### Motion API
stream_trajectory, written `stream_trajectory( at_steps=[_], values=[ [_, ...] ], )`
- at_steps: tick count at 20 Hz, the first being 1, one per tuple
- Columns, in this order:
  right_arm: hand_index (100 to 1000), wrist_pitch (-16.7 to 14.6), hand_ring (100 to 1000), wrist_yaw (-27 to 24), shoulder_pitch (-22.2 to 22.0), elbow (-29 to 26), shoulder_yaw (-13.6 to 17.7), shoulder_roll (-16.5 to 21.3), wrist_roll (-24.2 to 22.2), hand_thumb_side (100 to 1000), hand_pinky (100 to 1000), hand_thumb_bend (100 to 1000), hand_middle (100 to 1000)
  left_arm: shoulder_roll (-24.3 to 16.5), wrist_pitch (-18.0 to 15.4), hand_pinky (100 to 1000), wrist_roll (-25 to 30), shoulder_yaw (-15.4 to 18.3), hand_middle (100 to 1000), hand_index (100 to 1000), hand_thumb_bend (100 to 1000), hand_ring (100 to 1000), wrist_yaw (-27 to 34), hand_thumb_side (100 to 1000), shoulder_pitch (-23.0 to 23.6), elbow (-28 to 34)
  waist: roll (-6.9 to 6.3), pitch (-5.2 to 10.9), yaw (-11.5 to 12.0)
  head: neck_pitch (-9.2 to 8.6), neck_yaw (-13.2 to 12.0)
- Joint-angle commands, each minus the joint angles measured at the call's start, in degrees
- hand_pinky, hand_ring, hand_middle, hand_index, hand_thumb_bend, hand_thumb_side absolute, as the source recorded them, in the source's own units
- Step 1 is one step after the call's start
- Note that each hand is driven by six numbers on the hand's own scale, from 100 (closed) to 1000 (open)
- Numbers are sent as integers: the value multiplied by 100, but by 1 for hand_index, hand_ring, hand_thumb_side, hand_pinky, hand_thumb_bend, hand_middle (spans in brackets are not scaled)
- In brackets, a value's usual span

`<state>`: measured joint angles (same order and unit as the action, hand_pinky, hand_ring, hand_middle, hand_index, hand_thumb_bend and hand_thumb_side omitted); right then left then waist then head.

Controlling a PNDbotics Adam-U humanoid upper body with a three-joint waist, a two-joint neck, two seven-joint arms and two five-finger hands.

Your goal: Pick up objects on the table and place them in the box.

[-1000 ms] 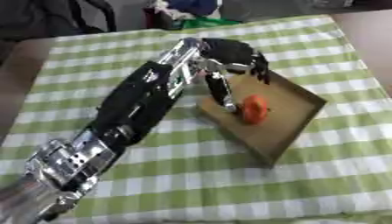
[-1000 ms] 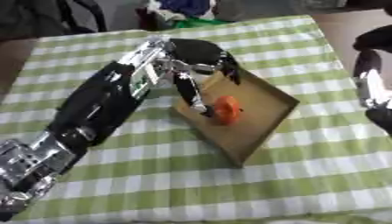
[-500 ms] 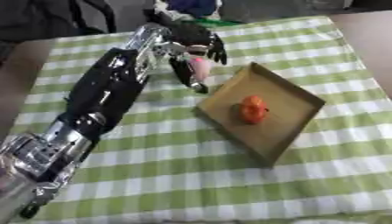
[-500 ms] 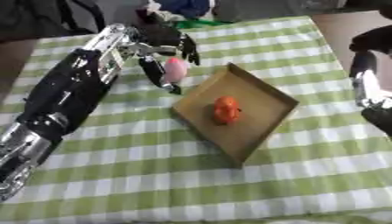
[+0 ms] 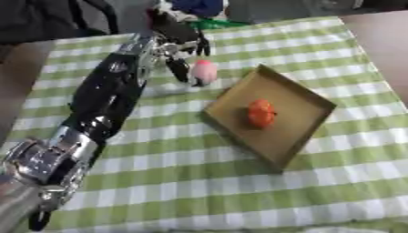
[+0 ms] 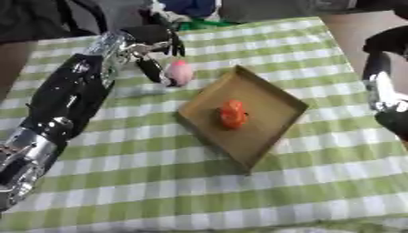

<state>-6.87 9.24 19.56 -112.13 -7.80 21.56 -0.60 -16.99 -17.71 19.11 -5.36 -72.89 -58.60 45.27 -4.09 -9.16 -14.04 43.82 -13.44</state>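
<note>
A pink, rounded object [image 5: 205, 71] lies on the green checked cloth just left of the box's far corner. My left hand [image 5: 178, 42] hangs over it at the far middle of the table, open, with one dark finger [image 5: 181, 71] down on its left side and the others above it. The shallow brown cardboard box [image 5: 299, 122] sits askew at centre right and holds an orange object [image 5: 261, 113]. My right arm [image 6: 382, 84] shows at the right edge of the right eye view, away from the box.
The green-and-white checked cloth [image 5: 199, 182] covers the table. Blue and green things [image 5: 209, 13] lie at the far edge behind my left hand. A dark bag [image 5: 48, 18] stands at the far left. Brown table top shows past the cloth's right edge.
My left hand has left the box, where the orange object now lies, and swung left and farther back to the pink object. The view has barely shifted.
</note>
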Motion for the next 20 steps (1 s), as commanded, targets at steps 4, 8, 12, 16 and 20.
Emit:
stream_trajectory(
  at_steps=[4,8,12,16,20],
  values=[
    [931,-10,694,2,61,-79,7,86,-15,440,821,100,639,93,199,703,-304,143,578,743,446,587,-266,255,-157,-168,43,69,-13,27,-8],
    [931,-11,694,1,68,-77,4,81,-20,440,821,100,639,160,168,665,-511,167,509,675,168,535,-195,149,-142,-263,41,62,-26,28,-8],
    [931,-10,694,3,65,-75,6,82,-18,440,821,100,639,146,193,605,-789,193,424,586,100,473,-81,119,-140,-237,40,66,-21,30,-4],
    [931,-11,694,2,68,-76,5,82,-20,440,820,100,639,105,144,599,-998,187,417,580,100,474,138,120,-163,-79,41,80,-14,30,-3],
    [930,-11,694,3,65,-78,6,80,-17,440,820,100,639,142,40,589,-925,138,417,584,100,478,445,129,-184,184,49,91,-27,30,-8]
  ],
)
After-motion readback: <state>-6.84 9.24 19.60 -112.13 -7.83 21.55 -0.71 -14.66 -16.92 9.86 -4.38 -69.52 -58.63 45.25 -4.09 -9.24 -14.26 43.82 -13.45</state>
